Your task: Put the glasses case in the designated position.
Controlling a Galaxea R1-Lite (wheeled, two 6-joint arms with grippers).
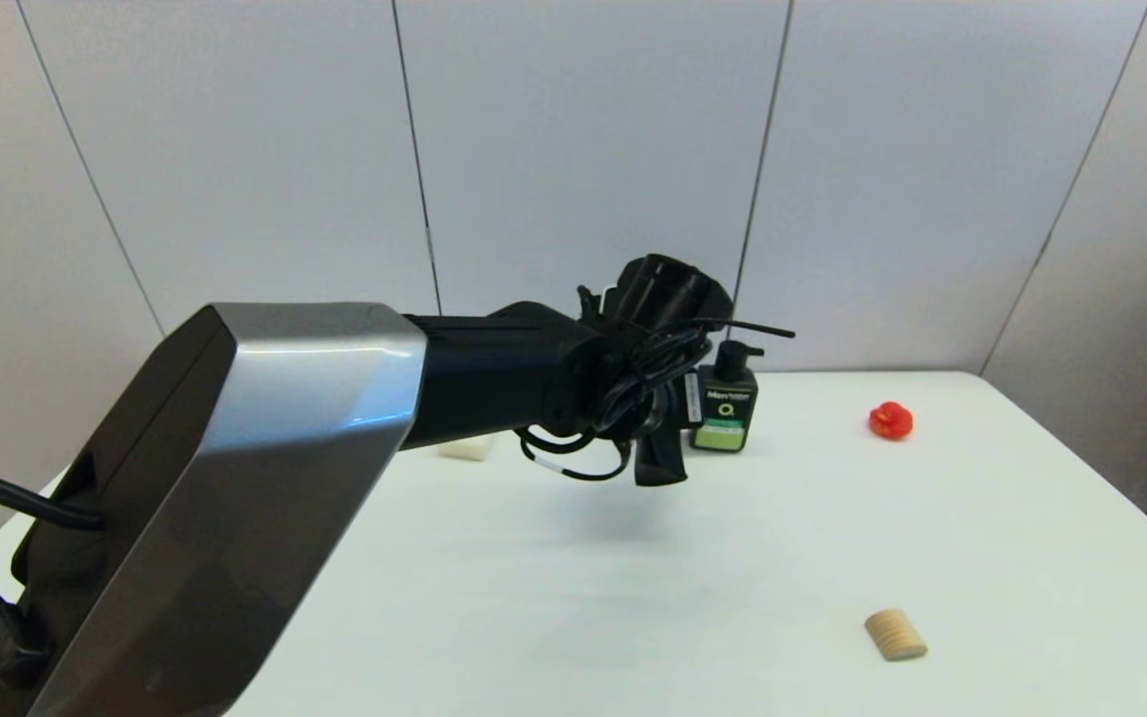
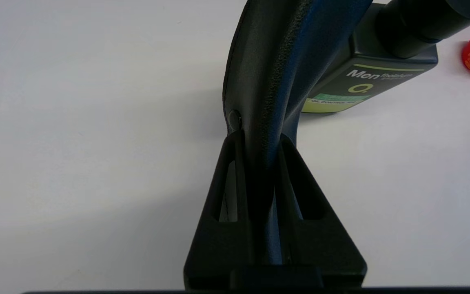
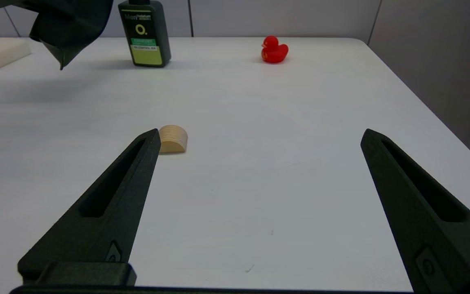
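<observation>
My left gripper [image 2: 261, 139] is shut on the glasses case [image 2: 276, 81], a matte black soft case pinched between both fingers and held in the air above the white table [image 2: 76, 143]. In the head view the left gripper [image 1: 658, 433] is at mid-table, just left of the pump bottle, with the case's end [image 1: 660, 466] hanging below it. The right wrist view shows the glasses case [image 3: 72, 24] hanging clear of the tabletop. My right gripper [image 3: 259, 136] is open and empty, low over the table's near right. No mark on the table shows the designated position.
A black pump bottle [image 1: 725, 398] with a green label stands right behind the held case. A red rubber duck [image 1: 891, 420] sits at the far right, a wooden half-cylinder [image 1: 896, 634] at the near right, and a white block [image 1: 466, 448] at the far left.
</observation>
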